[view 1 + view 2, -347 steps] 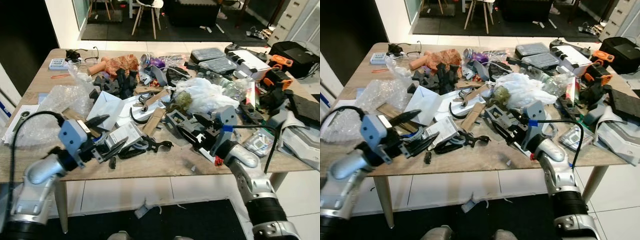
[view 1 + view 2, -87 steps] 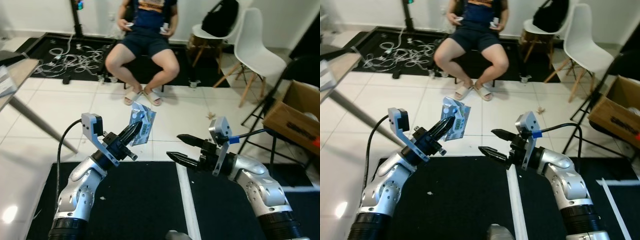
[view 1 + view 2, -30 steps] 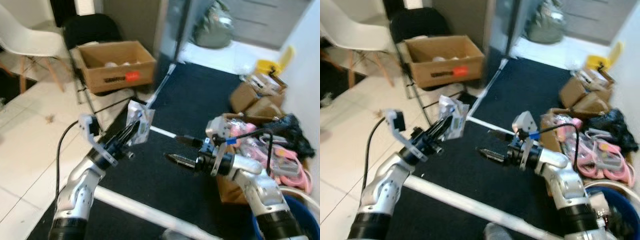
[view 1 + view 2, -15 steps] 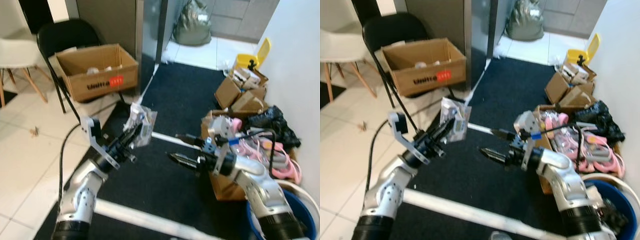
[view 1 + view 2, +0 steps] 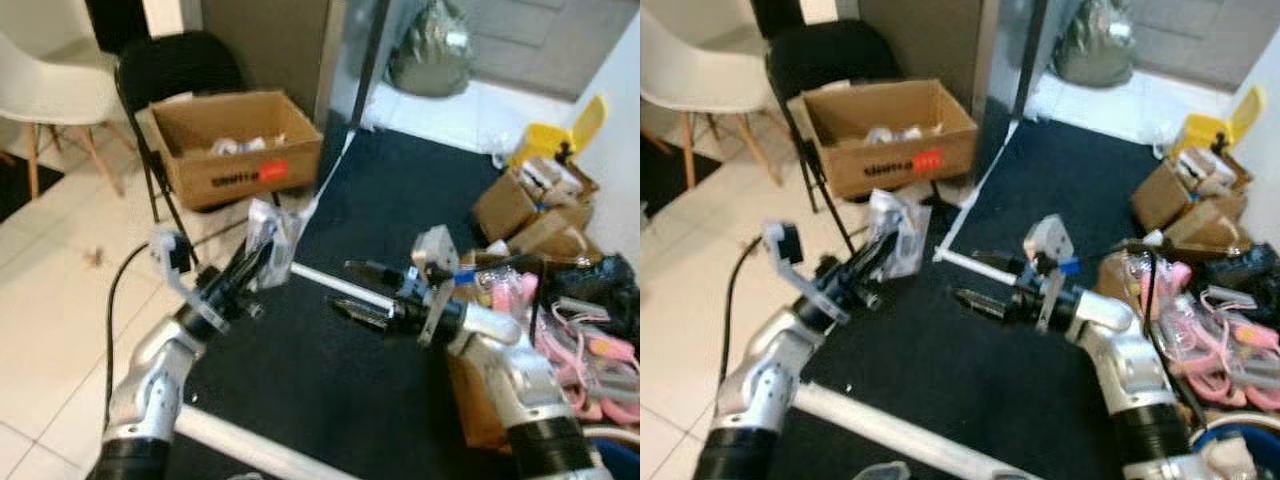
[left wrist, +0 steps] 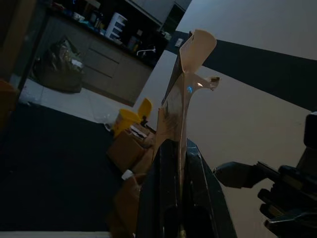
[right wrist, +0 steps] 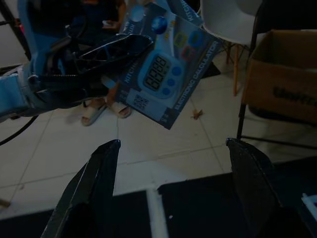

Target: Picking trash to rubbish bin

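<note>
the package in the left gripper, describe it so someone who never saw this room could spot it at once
Start at the open cardboard box on the black chair, then come toward the robot's left gripper. Pinched upright there is a flat retail package picturing a digital timer, the only printed card held up off the floor.

Black mat (image 5: 400,215) over white tiles (image 5: 60,300), a black chair (image 5: 175,65), an open cardboard box (image 5: 235,145).

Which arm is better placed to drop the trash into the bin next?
Left. The left gripper already clamps the timer package; the right gripper is open and holds nothing.
</note>
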Controlling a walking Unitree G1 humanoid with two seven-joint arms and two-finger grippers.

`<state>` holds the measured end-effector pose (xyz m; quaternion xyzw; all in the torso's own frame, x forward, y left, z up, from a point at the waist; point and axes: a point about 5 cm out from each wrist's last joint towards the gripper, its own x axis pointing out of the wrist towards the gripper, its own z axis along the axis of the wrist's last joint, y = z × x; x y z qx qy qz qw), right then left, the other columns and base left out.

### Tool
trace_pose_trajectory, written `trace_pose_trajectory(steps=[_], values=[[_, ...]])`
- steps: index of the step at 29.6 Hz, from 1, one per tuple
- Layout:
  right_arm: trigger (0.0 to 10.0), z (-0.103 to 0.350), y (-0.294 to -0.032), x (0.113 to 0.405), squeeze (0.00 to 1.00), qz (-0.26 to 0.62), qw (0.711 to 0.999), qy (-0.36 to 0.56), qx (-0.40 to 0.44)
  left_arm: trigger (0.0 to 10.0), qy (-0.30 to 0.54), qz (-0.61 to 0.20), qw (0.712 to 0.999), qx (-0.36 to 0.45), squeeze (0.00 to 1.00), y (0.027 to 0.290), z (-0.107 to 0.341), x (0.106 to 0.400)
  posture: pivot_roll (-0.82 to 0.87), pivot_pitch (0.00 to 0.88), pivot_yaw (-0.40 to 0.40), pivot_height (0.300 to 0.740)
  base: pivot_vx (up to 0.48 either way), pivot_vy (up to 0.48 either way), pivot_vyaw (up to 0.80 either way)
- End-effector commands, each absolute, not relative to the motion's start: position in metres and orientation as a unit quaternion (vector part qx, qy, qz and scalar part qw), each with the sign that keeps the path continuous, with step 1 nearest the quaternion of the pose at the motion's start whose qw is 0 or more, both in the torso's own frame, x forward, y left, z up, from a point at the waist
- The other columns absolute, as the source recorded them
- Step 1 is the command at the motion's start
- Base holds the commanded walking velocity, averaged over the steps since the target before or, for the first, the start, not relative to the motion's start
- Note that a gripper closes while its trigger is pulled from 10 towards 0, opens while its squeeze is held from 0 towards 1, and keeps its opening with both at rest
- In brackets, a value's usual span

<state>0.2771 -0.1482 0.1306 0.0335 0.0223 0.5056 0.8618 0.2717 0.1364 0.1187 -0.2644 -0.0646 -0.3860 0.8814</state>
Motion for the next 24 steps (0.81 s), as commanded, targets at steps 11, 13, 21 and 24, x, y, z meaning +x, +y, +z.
trace_pose_trajectory(steps=[11,13,21,24], values=[[10.0,0.1306,-0.1518,0.2774,0.00,0.496,0.867,0.025,0.037,10.0,-0.063,-0.395,0.878,-0.263,0.00,0.1319,0.1194,0.2715,0.00,0.000,-0.022,0.740,0.465,0.000,0.00],[10.0,0.1308,-0.1518,0.2774,0.00,0.495,0.868,0.025,0.037,10.0,-0.064,-0.395,0.878,-0.263,0.00,0.1320,0.1195,0.2714,0.00,0.000,-0.022,0.740,0.465,0.000,0.00],[10.0,0.1308,-0.1519,0.2781,0.00,0.493,0.869,0.027,0.034,10.0,-0.064,-0.396,0.878,-0.262,0.00,0.1316,0.1198,0.2714,0.00,0.000,-0.024,0.740,0.464,0.000,0.00],[10.0,0.1305,-0.1518,0.2783,0.00,0.493,0.869,0.029,0.034,10.0,-0.064,-0.396,0.878,-0.262,0.00,0.1315,0.1198,0.2713,0.00,0.000,-0.024,0.740,0.463,0.000,0.00]])
